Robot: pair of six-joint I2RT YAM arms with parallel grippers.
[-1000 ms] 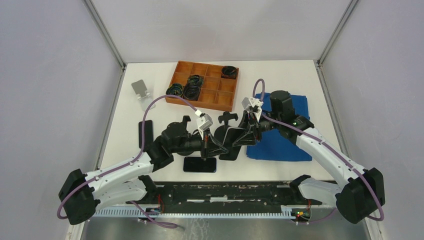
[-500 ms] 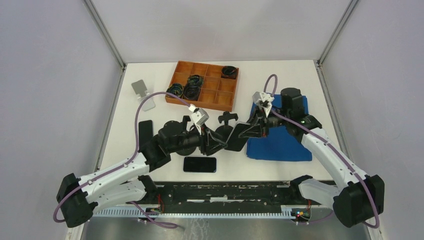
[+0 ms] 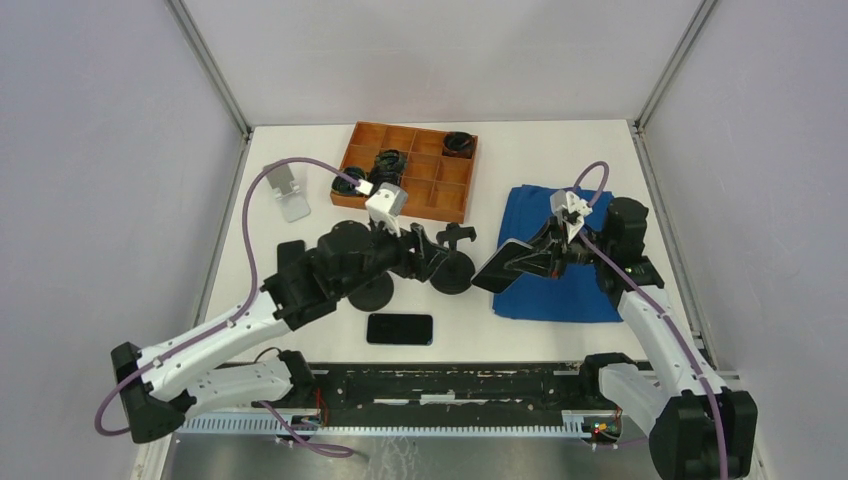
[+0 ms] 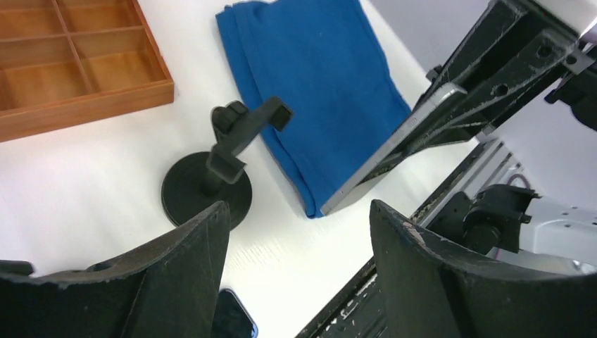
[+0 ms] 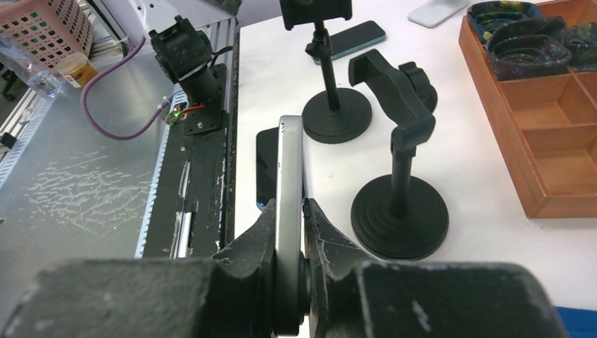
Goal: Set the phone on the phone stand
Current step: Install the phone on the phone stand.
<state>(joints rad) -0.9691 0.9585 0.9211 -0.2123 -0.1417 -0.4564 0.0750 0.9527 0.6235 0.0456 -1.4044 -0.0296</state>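
Phone (image 3: 500, 267) is up off the surface (image 3: 560, 150), pinched edge-on in the right hand (image 3: 532, 262), hanging over the edge of the blue cloth (image 3: 560, 215) that lies under that hand. Left hand (image 4: 297, 211) is spread wide, holding nothing. Black stand (image 4: 193, 193) sits just ahead of the left hand, between the two hands, and the phone isn't on it or touching it yet. Second black stand (image 5: 336, 113) is further out past the right hand's tips. Another phone (image 3: 400, 328) lies flat on the arm-base side of the left hand.
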